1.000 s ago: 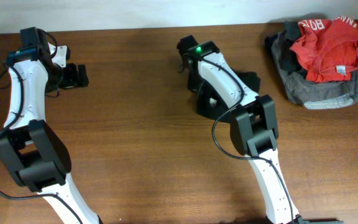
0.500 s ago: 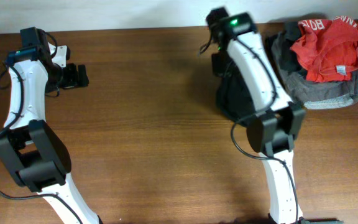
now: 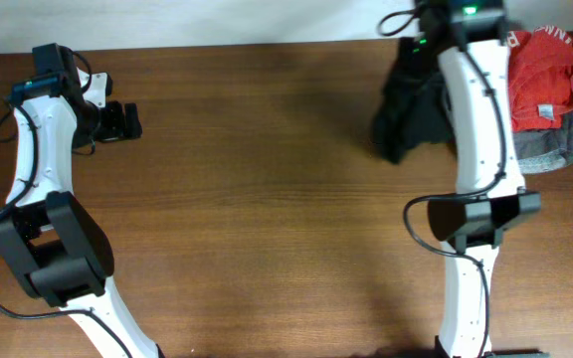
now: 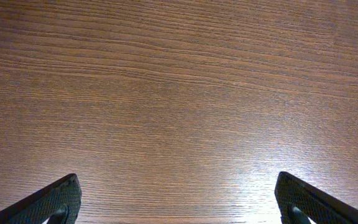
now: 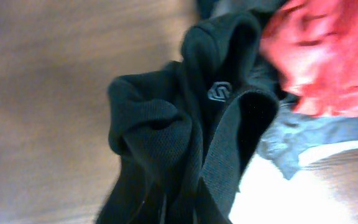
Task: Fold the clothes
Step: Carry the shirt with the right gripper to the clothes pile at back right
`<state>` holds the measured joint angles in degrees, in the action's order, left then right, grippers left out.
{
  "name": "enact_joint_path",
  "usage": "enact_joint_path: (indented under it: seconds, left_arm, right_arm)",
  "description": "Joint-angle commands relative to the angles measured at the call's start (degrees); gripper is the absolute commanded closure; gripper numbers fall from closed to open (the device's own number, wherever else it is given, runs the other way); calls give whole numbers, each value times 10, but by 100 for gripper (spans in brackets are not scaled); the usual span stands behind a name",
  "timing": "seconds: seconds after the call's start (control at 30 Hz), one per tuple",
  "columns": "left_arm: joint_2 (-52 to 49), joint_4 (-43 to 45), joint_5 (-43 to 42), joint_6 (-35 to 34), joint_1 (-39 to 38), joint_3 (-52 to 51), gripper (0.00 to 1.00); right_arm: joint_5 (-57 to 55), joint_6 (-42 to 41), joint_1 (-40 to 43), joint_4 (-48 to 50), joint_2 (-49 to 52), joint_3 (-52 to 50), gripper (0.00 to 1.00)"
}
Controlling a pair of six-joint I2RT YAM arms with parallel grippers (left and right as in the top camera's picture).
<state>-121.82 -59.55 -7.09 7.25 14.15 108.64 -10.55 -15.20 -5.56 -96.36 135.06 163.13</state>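
Note:
The black garment hangs bunched from my right gripper at the back right of the table, just left of the clothes pile. In the right wrist view the black garment fills the middle and shows a small round logo. The cloth hides my right fingers there, and the gripper is shut on it. My left gripper sits at the back left, far from the garment. It is open and empty over bare wood.
A red garment with white lettering lies on a grey garment at the back right corner, close to the black one. Both also show in the right wrist view, the red garment and the grey garment. The table's back edge is near.
My right arm has swung from the table's middle to the back right, carrying the black garment up and toward the pile. The left arm has not moved.

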Motion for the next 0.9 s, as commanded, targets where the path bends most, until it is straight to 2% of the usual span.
enact_joint_path:
  seconds: [0.0,0.27,0.5,0.87]
  left_arm:
    - [-3,0,-7,1,-1,2,1]
    - [-3,-1,-7,1,-1,2,1]
    - [-3,-1,-7,0,-1,2,1]
    - [-3,0,-9,-4,-1,2,1]
  right_arm:
    - [-6,-38,45,-6,-57,45,96]
    - [-6,-202,157,16,-83,50,96]
    - [-7,-350,211,12,-83,50,96]
    - [-84,-471,233,7,-83,49,96]
